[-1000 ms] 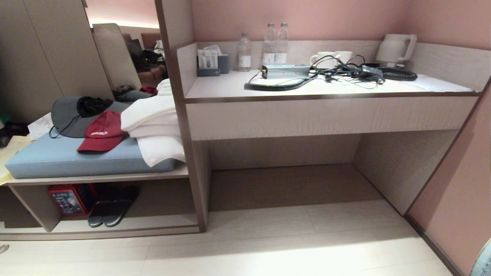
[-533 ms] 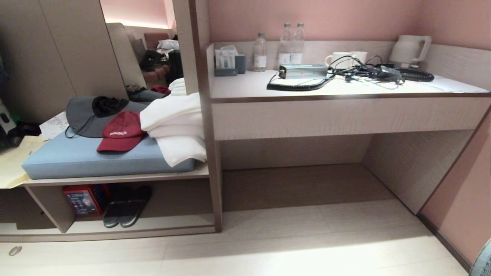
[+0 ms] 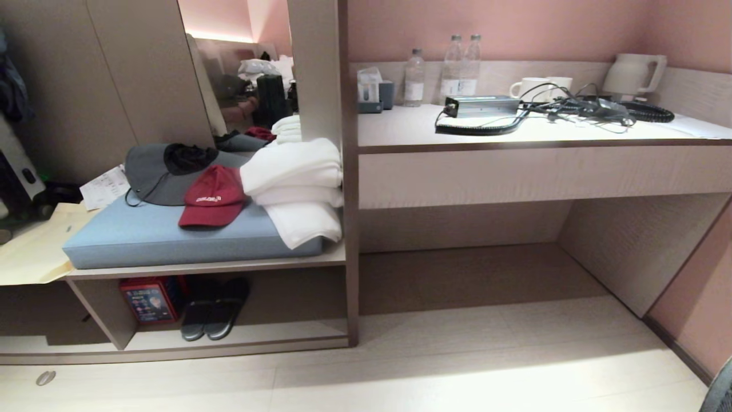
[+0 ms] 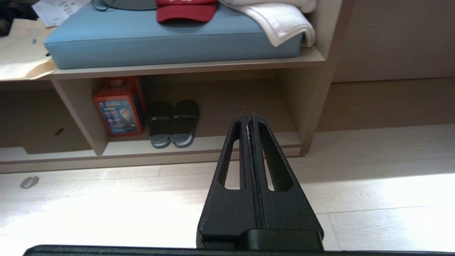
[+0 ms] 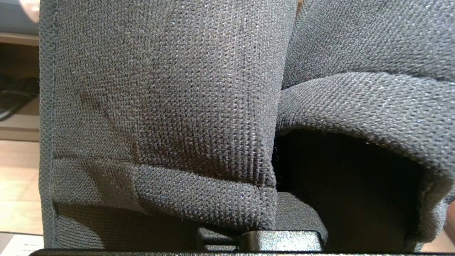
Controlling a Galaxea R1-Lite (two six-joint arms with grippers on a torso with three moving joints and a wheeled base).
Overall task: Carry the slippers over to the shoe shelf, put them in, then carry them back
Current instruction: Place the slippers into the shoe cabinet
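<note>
A: Right gripper, what has it got?

B: Fingers hidden. Grey knit fabric of the slippers fills the right wrist view, pressed right up against the fingers. Only the gripper's base shows under the cloth. Jaws are closed nearly all the way, clamped on the slippers. One slipper hangs as a flat panel, the other beside it shows a dark opening. Both are cut off at the top, so toes vs. heels can't be told.

A: Left gripper?

B: Fingers pressed together, nothing between them. It hangs over bare floor.

A: And the shoe shelf?

B: Ahead of the left fingertips, low down, apart from them. A darker pair sits inside, toes out, just beside a red box by the upright divider. The rest of that compartment, from the dark pair to the side panel straight beyond the fingertips, is open. The back of it is in shadow, hard to read.

A: Edges?

B: Brown trim runs along the shelf's front lip, floor in front of it is open. On top lies a blue cushion w/ a red cap and white towels; one towel droops over the cushion's front edge. To the robot's right, the desk counter has an open recess under it. Neither arm shows in the head view. A small grey object on the floor can't be made out.
</note>
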